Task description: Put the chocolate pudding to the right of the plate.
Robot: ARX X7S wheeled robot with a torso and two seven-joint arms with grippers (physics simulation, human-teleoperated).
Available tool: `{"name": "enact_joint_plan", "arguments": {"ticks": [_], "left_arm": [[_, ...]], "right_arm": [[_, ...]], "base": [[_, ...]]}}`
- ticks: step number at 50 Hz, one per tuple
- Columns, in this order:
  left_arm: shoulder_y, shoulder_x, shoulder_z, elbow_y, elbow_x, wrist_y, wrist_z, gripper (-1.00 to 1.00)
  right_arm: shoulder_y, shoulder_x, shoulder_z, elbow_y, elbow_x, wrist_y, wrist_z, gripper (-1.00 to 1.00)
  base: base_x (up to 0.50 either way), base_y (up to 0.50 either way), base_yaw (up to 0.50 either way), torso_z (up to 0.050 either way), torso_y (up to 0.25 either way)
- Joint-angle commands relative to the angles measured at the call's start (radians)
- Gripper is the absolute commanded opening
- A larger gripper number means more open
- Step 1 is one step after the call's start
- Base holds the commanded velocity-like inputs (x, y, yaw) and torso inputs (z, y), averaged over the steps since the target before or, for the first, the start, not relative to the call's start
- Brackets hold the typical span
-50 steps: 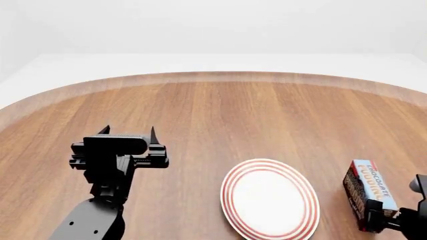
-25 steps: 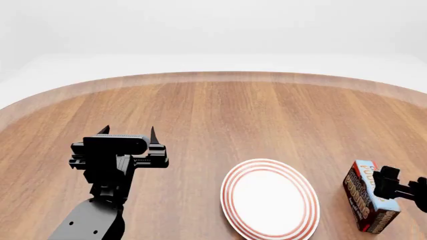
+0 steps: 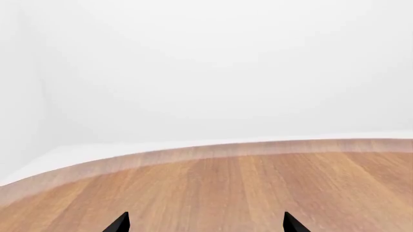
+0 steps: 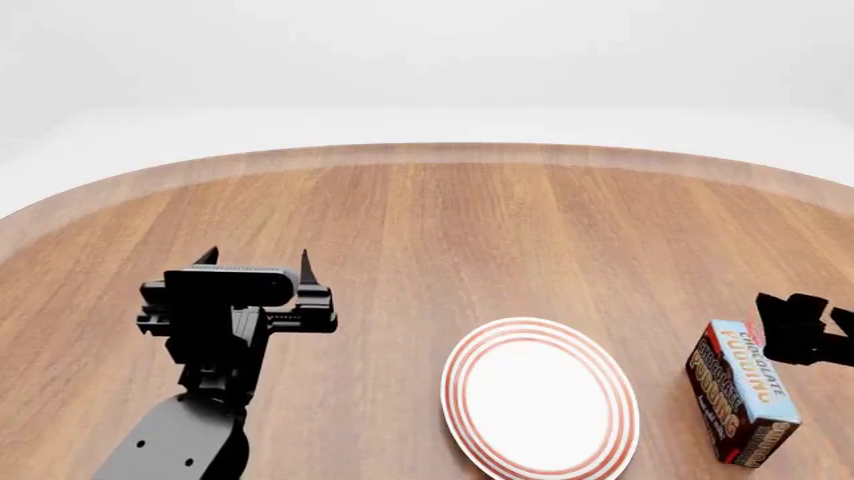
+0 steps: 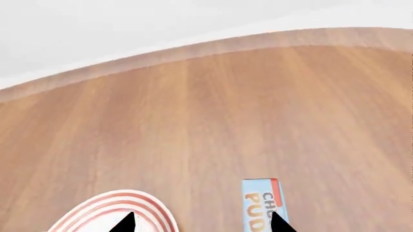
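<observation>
The chocolate pudding (image 4: 742, 391), a dark brown carton with a light blue top, lies on the table just right of the plate (image 4: 541, 400), a white plate with red rings. A small gap separates them. My right gripper (image 4: 790, 326) is open and empty, hanging above the carton's far end and apart from it. In the right wrist view its tips (image 5: 201, 223) straddle the gap between the plate's rim (image 5: 152, 205) and the carton (image 5: 261, 205). My left gripper (image 4: 254, 262) is open and empty over bare wood at the left, and its tips also show in the left wrist view (image 3: 206, 224).
The round wooden table (image 4: 427, 230) stretches far beyond the plate, with its curved far edge (image 4: 427, 150) against a plain white floor and wall. Nothing else stands on the table.
My right gripper has lifted off the carton and moved up and away toward the far right. The carton stays beside the plate. The left arm has barely moved.
</observation>
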Motion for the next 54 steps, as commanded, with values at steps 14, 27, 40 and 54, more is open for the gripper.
{"name": "enact_joint_plan", "arguments": {"ticks": [14, 27, 40, 54], "left_arm": [[-0.024, -0.007, 0.000, 0.043, -0.019, -0.033, -0.015, 1.00], [-0.029, -0.007, -0.001, 0.070, -0.032, -0.044, -0.022, 1.00], [-0.029, -0.005, 0.008, 0.074, -0.037, -0.040, -0.023, 1.00], [-0.028, -0.010, 0.012, 0.076, -0.041, -0.038, -0.025, 1.00]], "right_arm": [[-0.133, -0.191, -0.003, -0.719, -0.176, -0.204, 0.242, 1.00], [-0.118, -0.285, -0.212, -0.770, -0.377, -0.270, 0.252, 1.00], [-0.137, -0.359, -0.379, -0.695, -0.587, -0.425, 0.188, 1.00], [-0.117, -0.384, -0.433, -0.679, -0.655, -0.473, 0.183, 1.00]], "base": [[0.00, 0.00, 0.00, 0.000, 0.000], [0.00, 0.00, 0.00, 0.000, 0.000], [0.00, 0.00, 0.00, 0.000, 0.000], [0.00, 0.00, 0.00, 0.000, 0.000]]}}
